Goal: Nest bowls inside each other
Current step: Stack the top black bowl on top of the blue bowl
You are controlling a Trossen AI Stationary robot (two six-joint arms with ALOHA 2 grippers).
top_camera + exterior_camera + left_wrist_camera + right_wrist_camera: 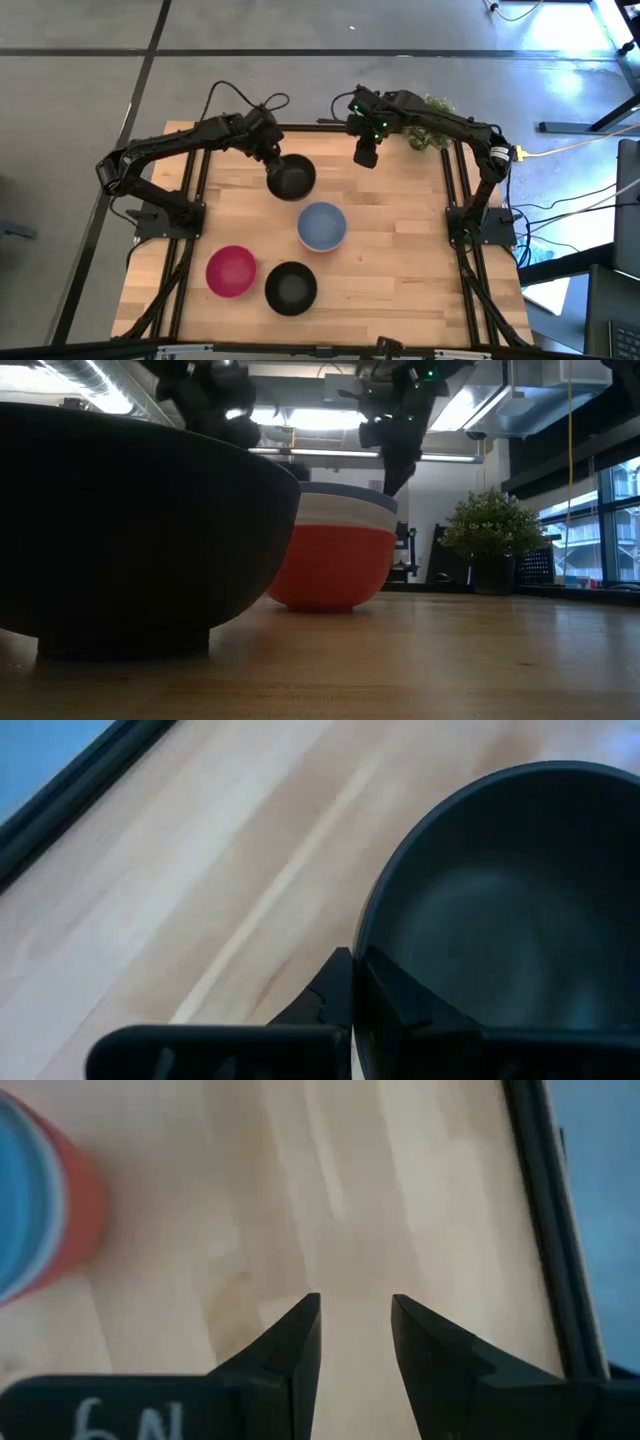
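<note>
Black bowl (500,910) sits clamped by its rim in my left tool (272,152); stacked bowls (322,226) lie just beyond. Right tool (366,156) waits, fingers apart.

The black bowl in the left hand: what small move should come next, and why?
Probably carry it toward the stack and lower it in. The left hand grips the black bowl by its rim, and the stack beside it, light blue bowl on top, looks open. The right hand hovers empty.
</note>
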